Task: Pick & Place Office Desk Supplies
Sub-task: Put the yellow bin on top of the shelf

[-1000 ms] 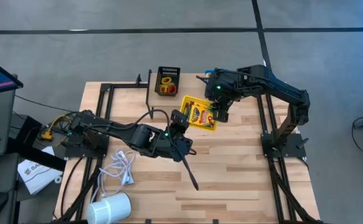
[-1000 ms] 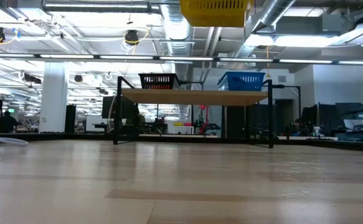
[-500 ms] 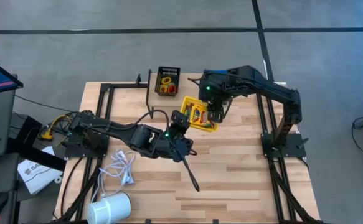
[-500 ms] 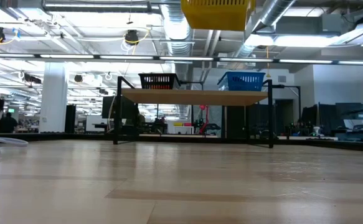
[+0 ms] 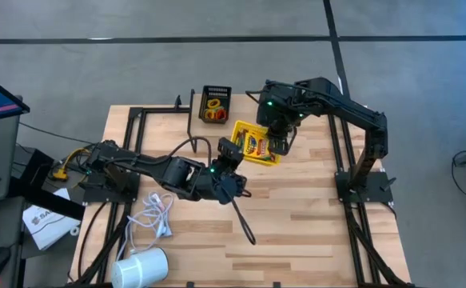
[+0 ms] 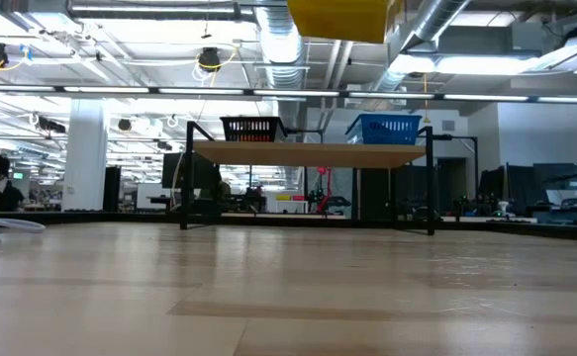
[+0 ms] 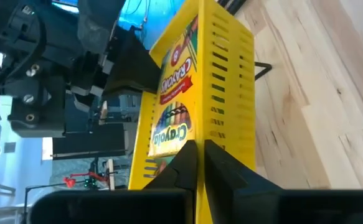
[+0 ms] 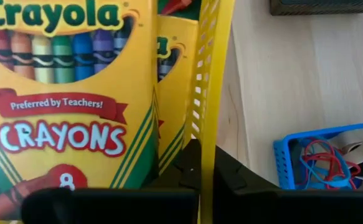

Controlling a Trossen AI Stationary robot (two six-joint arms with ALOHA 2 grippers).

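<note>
Pale wooden table (image 5: 296, 224) carries both dark arms. Near its far edge the yellow bin (image 5: 254, 144) hangs above the surface, tilted, each gripper pinching an opposite wall: the left gripper (image 7: 199, 152) shut on one slotted side, the right gripper (image 8: 200, 163) shut on another. Crayon boxes (image 8: 63, 93) lie inside it. A black bin (image 5: 214, 104) with coloured rings sits just beside, and a blue bin (image 8: 321, 158) with rubber bands is close by.

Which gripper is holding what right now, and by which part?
Both hold the yellow bin of crayon boxes by its slotted wall: the left gripper pinches one wall edge, the right gripper another.
</note>
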